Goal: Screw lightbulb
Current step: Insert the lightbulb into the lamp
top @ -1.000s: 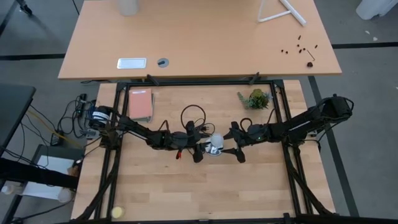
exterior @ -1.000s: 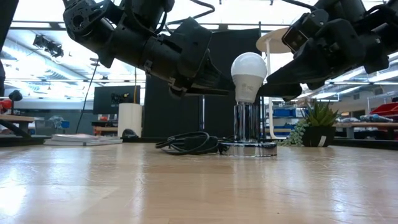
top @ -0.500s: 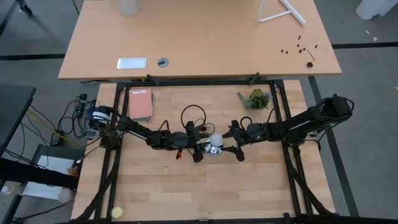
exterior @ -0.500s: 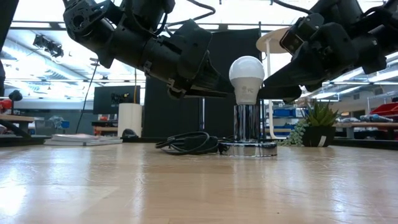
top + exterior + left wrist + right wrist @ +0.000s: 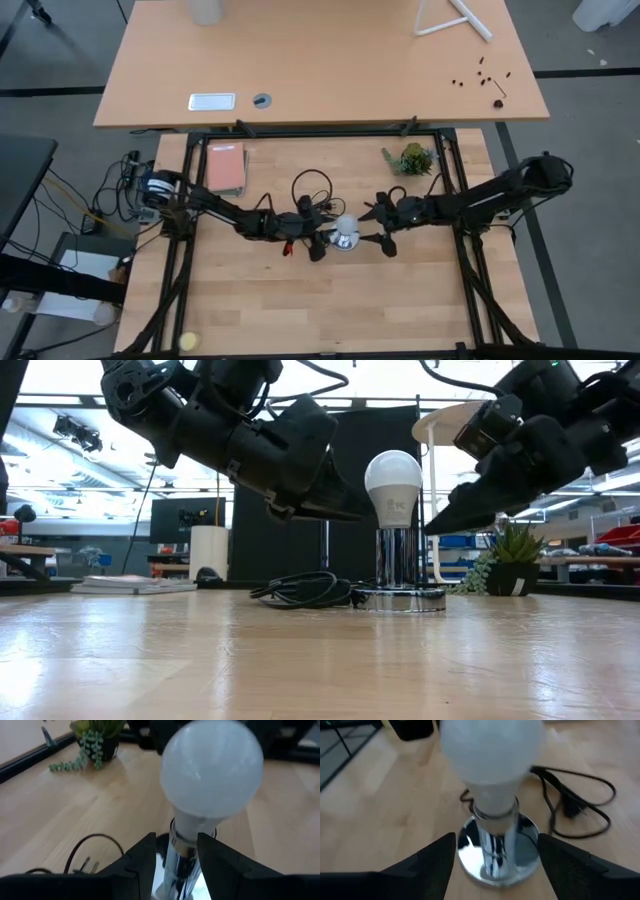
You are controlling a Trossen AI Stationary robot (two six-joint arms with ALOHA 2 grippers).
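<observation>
Left gripper [image 5: 174, 851] stands part shut just short of the socket stem [image 5: 398, 556] mid-table; right gripper [image 5: 496, 851] stands spread either side of it, holding nothing. The bulb [image 5: 393, 485] sits upright in the socket. It looks light, smooth and fragile; best taken gently round the white neck.

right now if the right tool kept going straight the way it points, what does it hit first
Most likely the lightbulb: the right tool points at it, open fingers either side of the chrome socket stem beneath. Depth is unclear, so the stem could meet it first.
</observation>
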